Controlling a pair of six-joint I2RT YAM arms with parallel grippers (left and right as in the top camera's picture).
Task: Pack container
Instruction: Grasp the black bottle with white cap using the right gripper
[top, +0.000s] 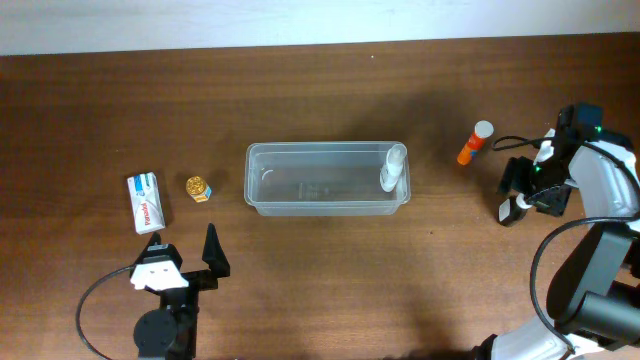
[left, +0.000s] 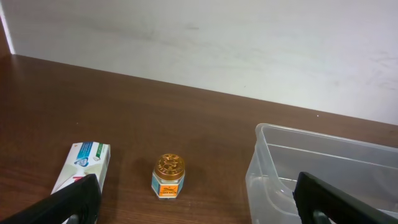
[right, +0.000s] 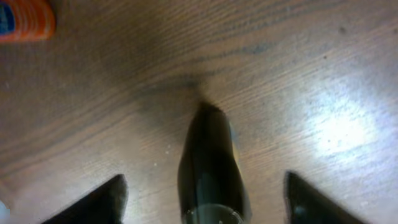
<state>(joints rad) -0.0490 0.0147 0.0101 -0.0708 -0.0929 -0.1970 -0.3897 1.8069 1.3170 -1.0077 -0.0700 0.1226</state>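
At far right, right gripper (top: 513, 195) straddles a dark slim object (right: 211, 163), jaws apart, not pinching. Container (top: 320, 148) mid-table to its left, long axis crosswise. Left gripper (top: 185, 242) gapes, empty.

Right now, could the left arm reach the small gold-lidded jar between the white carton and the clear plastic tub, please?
Probably yes: the open left gripper faces the jar across bare table, and carton and tub stand clear on either side.

Even overhead light, soft shadows; glare patch on table (right: 339, 134) in right wrist view, close-up blurred.
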